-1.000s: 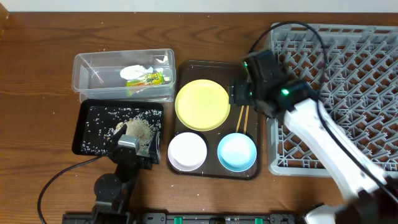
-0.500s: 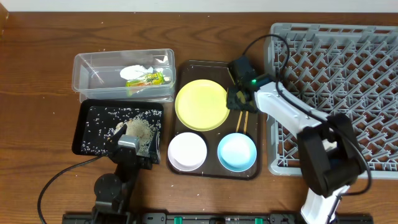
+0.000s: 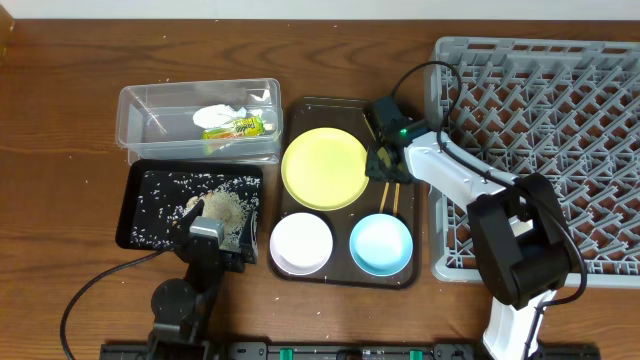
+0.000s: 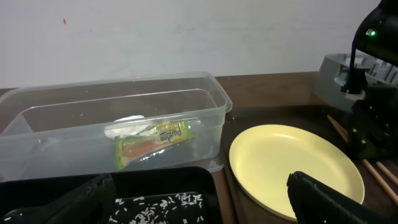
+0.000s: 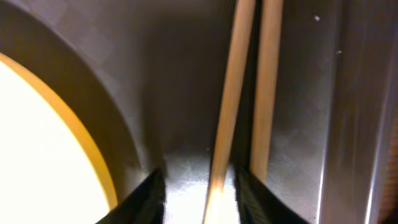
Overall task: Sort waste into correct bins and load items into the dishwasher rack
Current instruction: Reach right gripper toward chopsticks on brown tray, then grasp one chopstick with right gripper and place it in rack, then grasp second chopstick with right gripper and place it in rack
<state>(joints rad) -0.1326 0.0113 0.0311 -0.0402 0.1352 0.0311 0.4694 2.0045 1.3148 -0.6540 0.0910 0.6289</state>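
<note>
Thin wooden chopsticks (image 5: 233, 93), 3 o'clock of round yellow plate (image 5: 37, 155): likely light, stiff, roll-prone; pinch mid-length. Right gripper (image 5: 199, 190) straddles one stick, unclamped.

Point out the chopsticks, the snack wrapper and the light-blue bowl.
chopsticks (image 5: 230, 106), right wrist view, mid-shaft of the left stick.
snack wrapper (image 4: 151, 142), left wrist view, middle of its printed face.
light-blue bowl (image 3: 381, 243), overhead view, centre of its inside.
</note>
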